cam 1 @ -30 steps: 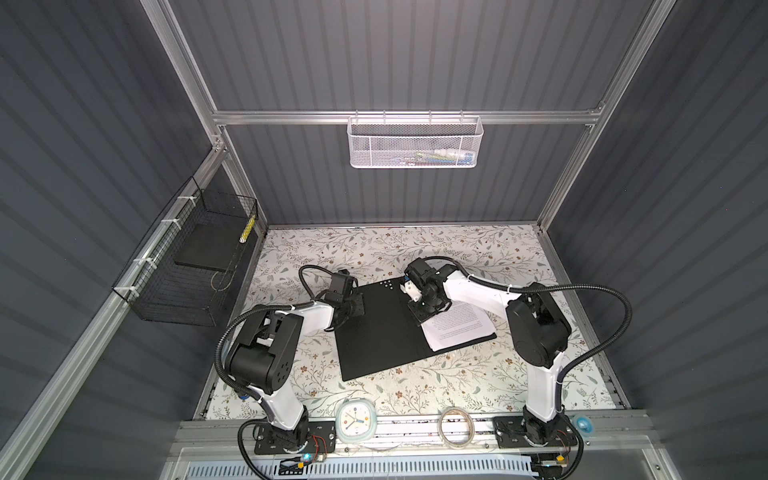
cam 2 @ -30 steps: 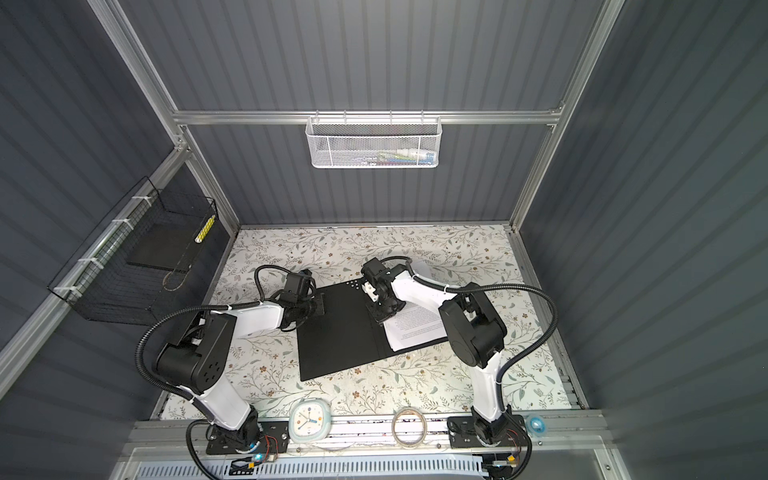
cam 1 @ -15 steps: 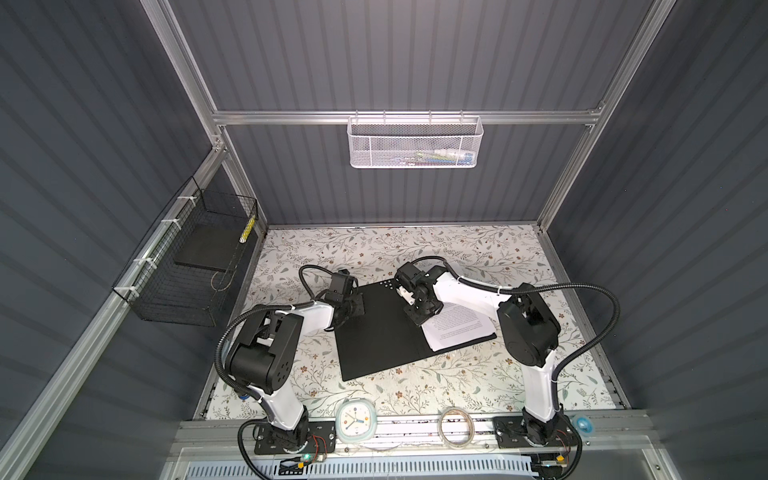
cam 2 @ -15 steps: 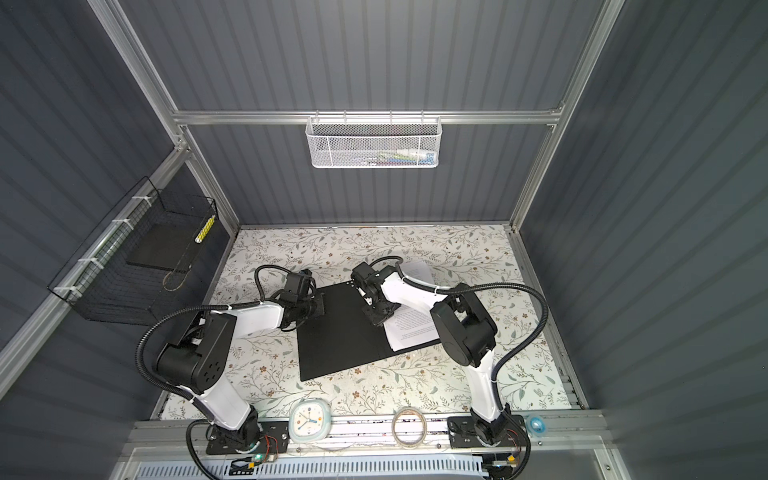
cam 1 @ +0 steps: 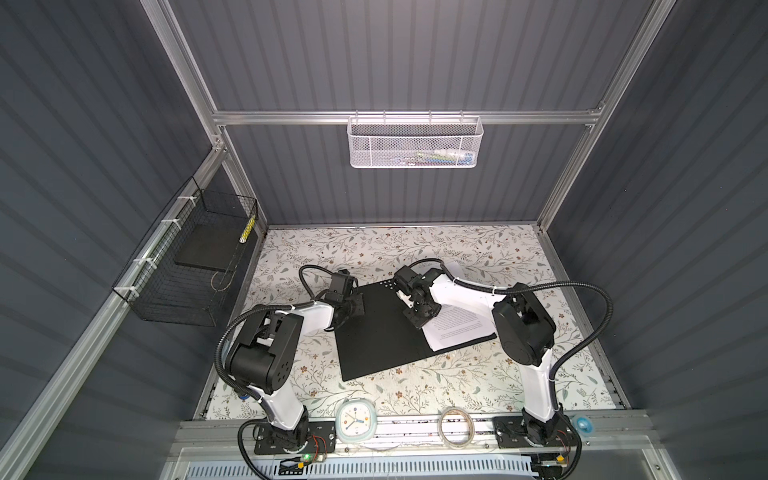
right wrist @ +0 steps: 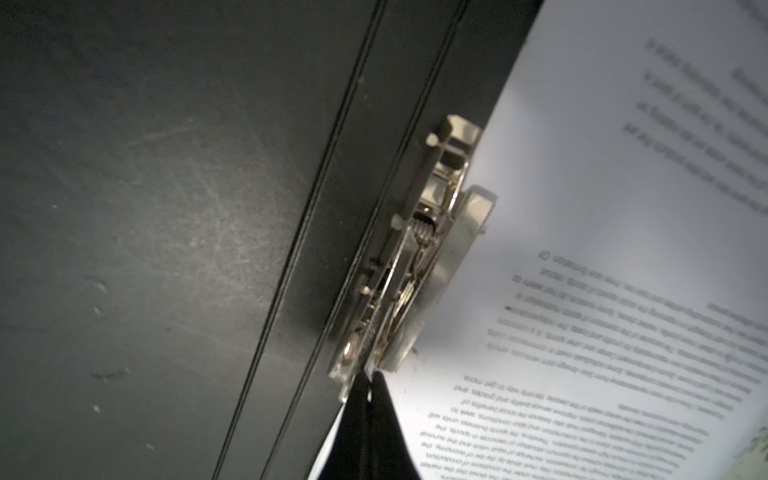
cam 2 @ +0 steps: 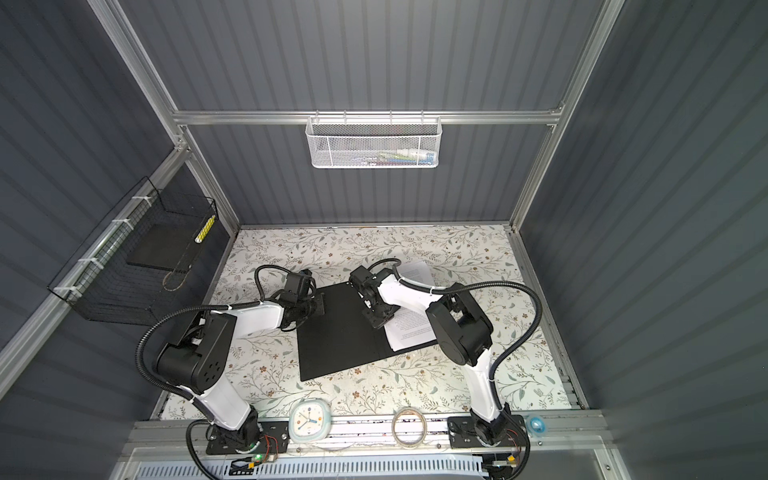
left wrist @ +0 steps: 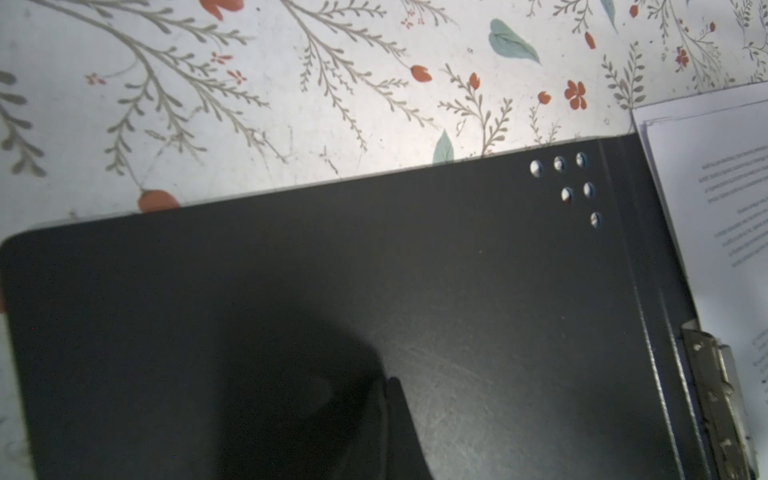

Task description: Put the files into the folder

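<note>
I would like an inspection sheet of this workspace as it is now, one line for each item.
Surface: floral tabletop, flat, no spills seen.
Job's things: folder lies open, black inside up; files lie on its right half beside the metal clip, sticking out past the far edge.
Clutter: clock, tape roll and a small blue object at the front rail.
Tools: left tool shut, at the folder's left cover; right tool shut, tips at the clip's end.
Cables: black hoses loop beside both arms.
Surroundings: white mesh basket on the back rail; black wire basket on the left wall, holding a dark slab.
</note>
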Controlling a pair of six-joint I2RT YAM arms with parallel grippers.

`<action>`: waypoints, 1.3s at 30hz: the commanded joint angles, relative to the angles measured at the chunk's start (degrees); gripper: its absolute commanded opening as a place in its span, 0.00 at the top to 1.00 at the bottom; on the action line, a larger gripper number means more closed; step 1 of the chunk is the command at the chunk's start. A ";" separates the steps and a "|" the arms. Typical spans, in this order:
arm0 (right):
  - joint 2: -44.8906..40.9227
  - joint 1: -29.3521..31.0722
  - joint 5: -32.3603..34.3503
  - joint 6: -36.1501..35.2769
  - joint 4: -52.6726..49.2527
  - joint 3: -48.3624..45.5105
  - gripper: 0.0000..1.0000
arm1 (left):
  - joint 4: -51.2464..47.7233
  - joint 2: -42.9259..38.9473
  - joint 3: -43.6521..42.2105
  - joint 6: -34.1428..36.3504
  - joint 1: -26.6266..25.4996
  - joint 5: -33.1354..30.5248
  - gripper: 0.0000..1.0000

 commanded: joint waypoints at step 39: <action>11.81 -0.72 1.93 3.50 8.06 -9.20 1.00 | -8.86 3.13 -2.72 1.37 0.39 2.05 1.00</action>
